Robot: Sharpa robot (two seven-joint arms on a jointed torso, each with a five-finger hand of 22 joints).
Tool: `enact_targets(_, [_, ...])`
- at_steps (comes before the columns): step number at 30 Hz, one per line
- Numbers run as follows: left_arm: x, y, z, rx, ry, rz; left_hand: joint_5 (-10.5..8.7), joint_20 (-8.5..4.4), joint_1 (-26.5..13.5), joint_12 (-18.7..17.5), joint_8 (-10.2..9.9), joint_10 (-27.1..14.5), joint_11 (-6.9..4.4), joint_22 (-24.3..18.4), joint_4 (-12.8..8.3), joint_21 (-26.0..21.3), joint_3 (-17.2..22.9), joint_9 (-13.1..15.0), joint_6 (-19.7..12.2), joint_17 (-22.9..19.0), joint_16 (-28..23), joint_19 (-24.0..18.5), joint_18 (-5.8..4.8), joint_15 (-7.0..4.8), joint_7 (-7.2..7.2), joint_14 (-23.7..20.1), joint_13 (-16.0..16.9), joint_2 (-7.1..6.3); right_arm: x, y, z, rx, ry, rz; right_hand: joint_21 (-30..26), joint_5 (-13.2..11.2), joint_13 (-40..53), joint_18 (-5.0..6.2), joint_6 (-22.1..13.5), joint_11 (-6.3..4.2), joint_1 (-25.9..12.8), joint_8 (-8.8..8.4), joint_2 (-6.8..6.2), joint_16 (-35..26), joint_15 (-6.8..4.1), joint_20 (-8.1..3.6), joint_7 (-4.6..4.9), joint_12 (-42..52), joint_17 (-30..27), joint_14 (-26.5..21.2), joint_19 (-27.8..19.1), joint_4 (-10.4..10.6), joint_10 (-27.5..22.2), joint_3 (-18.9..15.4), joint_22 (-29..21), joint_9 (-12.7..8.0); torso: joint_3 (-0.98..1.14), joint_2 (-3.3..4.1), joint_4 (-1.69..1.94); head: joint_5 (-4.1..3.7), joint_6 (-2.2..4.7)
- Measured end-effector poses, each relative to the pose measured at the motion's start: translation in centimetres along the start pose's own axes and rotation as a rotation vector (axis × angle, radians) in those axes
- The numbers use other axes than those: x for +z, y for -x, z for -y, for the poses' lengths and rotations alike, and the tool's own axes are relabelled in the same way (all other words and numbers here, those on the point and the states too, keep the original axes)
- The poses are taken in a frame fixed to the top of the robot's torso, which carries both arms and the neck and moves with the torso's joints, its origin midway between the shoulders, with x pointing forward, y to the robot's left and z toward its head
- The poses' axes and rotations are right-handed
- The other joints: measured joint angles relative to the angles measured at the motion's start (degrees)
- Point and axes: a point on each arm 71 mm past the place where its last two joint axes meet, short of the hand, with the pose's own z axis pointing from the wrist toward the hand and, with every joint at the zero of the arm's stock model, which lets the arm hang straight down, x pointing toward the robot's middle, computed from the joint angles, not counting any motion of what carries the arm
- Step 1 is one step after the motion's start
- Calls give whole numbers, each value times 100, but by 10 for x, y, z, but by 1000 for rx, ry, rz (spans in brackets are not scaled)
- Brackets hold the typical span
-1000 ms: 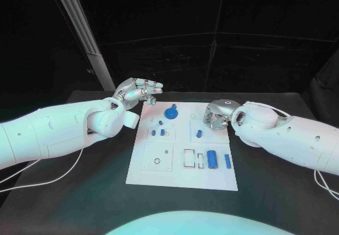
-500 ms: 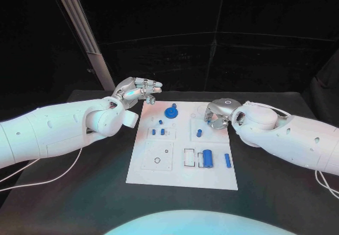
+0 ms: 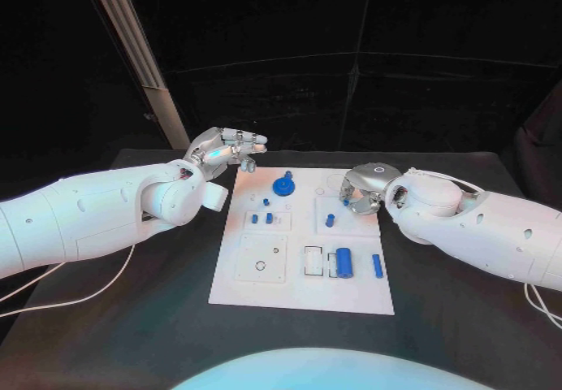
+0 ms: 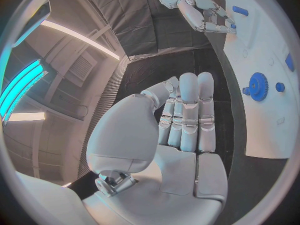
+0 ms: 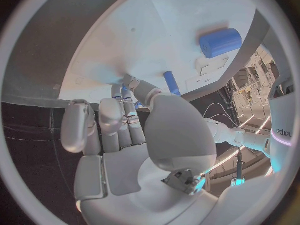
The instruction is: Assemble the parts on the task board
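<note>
I see the left silver hand (image 3: 228, 149) raised off the far-left corner of the white task board (image 3: 302, 284), fingers together, empty. Right silver hand (image 3: 360, 189) sits at the board's right edge; can't tell if its curled fingers hold anything.

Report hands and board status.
Left hand raised by far corner of task board, grip unclear. Right hand fingers at board, grip unclear. Blue gear between them.

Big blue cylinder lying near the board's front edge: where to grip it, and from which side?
Grip the big blue cylinder across its round sides at mid-length, coming straight down from above. It lies flat on the task board, long axis running front to back, with a white slot close on one side and a thin blue bar on the other, so fingers should drop into those gaps. The right hand seems nearer.
</note>
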Motion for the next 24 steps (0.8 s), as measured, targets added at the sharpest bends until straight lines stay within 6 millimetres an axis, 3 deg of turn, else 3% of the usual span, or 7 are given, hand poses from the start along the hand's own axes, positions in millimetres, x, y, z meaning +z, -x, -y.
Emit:
enact_targets(2, [0, 0, 0, 0, 0, 0, 0, 0, 0, 0, 0, -7, 7, 0, 0, -1, 0, 0, 0, 0, 0, 0, 0, 0, 0, 0, 0, 0, 0, 0, 0, 2, 0, -1, 41, 0, 5, 0, 52, -46, -10, 20, 10, 61, 0, 0, -35, 3, 40, 0, 0, 0, 76, 0, 51, 13, -1, -1, 0, -1, -1])
enact_targets(13, [0, 1, 0, 0, 3, 1, 0, 0, 0, 0, 0, -7, 7, 0, 0, -2, 0, 5, 0, 0, -4, 0, 0, 0, 0, 0, 5, 0, 1, 1, -1, 20, -1, -8, 85, 0, 7, 0, 123, -48, -91, 36, 92, 102, 0, -10, -64, 33, 91, 0, 53, 17, 155, 17, 128, 20, -4, -1, 0, -14, -7])
enact_targets(24, [-2, 2, 0, 0, 7, 4, 0, 0, 0, 0, 0, -7, 7, 1, -16, -2, -16, 4, 0, -7, -4, 0, 0, 0, 0, 0, 11, 0, 2, 2, 0, 32, -19, -13, 285, -45, 70, 0, 496, -191, -43, 130, 259, 252, -82, -102, -180, 117, 178, -21, 186, 16, 565, 16, 127, 70, -5, 6, 2, -19, -30])
